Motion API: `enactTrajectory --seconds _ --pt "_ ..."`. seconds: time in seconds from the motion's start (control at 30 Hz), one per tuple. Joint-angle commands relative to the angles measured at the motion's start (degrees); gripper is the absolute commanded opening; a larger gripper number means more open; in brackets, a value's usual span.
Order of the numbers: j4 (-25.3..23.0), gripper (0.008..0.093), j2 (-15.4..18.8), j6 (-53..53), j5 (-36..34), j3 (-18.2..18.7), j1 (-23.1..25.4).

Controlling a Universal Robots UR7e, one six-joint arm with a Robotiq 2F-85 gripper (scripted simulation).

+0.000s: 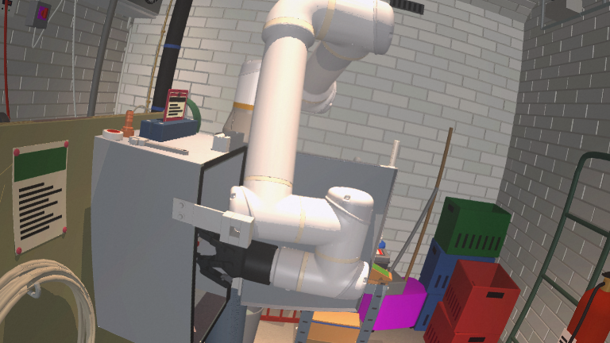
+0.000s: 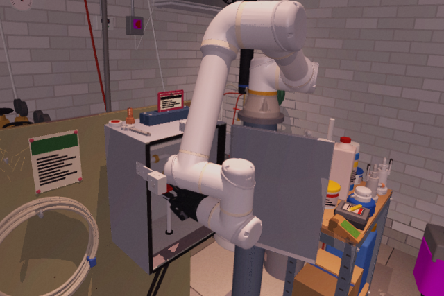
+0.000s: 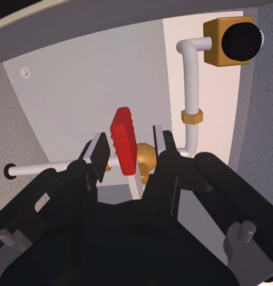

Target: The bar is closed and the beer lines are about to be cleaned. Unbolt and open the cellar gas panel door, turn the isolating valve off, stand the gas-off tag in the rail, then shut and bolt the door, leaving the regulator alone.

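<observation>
My gripper (image 3: pixel 128 152) is open inside the grey gas panel cabinet (image 1: pixel 148 236), its fingers standing either side of the red valve handle (image 3: pixel 123 140) without holding it. The handle sits on a brass valve body (image 3: pixel 146 158) on a white pipe (image 3: pixel 189 98). That pipe runs up to the brass regulator with a black knob (image 3: pixel 232 40). The panel door (image 2: pixel 283 189) hangs open to the right. The red gas-off tag (image 1: pixel 176 105) stands in a blue holder (image 1: pixel 168 127) on top of the cabinet.
The cabinet's black-edged opening (image 2: pixel 149 206) surrounds my wrist with room to spare. A bolt bracket (image 1: pixel 198 215) sticks out at the cabinet's front edge. A cluttered cart (image 2: pixel 353 206) stands behind the open door, and crates (image 1: pixel 472 276) are stacked further right.
</observation>
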Motion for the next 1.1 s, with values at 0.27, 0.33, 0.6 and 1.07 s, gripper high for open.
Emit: enactTrajectory --seconds 0.27,0.33,0.6,1.07 --pt "-2.48 0.048 -1.05 0.0 0.61 3.5 0.62" --pt "-2.49 0.048 -1.05 0.0 0.61 3.51 0.62" --pt "-1.64 0.048 -0.72 0.0 1.84 2.33 1.87" --pt "4.95 0.048 2.17 0.0 9.38 -7.14 9.42"
